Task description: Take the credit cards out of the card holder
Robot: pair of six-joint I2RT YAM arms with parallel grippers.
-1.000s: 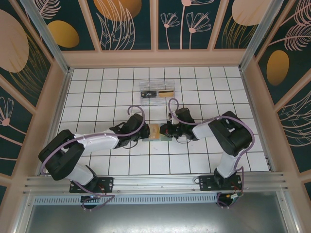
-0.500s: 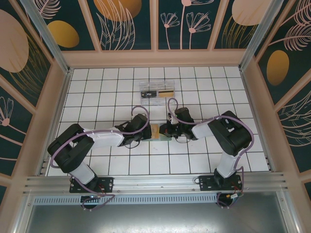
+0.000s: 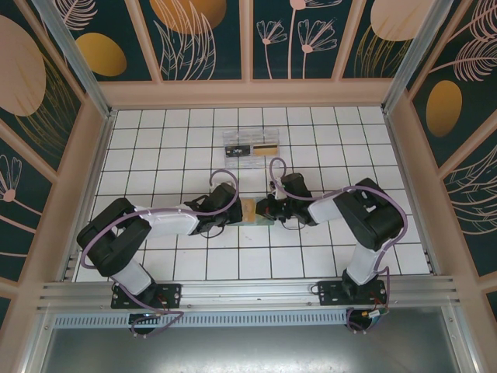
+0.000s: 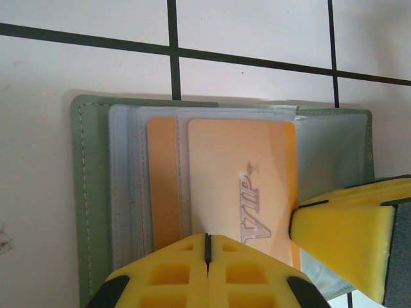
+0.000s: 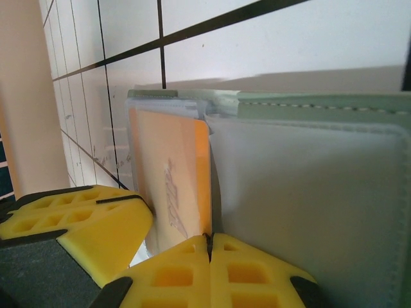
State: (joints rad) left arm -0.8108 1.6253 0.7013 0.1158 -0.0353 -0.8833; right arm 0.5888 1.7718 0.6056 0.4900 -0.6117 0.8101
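Note:
The green card holder (image 3: 250, 210) lies open between my two grippers at the middle of the table. In the left wrist view its cover (image 4: 90, 192) frames clear sleeves with an orange VIP credit card (image 4: 237, 167) in front and a second orange card (image 4: 160, 179) behind. My left gripper (image 4: 207, 240) is shut on something thin, its tips against the front card's lower edge. My right gripper (image 5: 209, 240) is shut where the card's edge (image 5: 204, 179) runs into its seam, beside the holder's other page (image 5: 321, 212). Its finger (image 4: 340, 244) covers the card's corner.
A clear plastic tray (image 3: 250, 144) with dark and tan items stands a few tiles behind the holder. Wooden walls (image 3: 85, 179) close in the tiled table on three sides. Both arms reach inward from their bases at the near rail.
The left arm's elbow swung inward and its gripper slid closer to the holder during the first half second. The right arm and the holder stay where they were.

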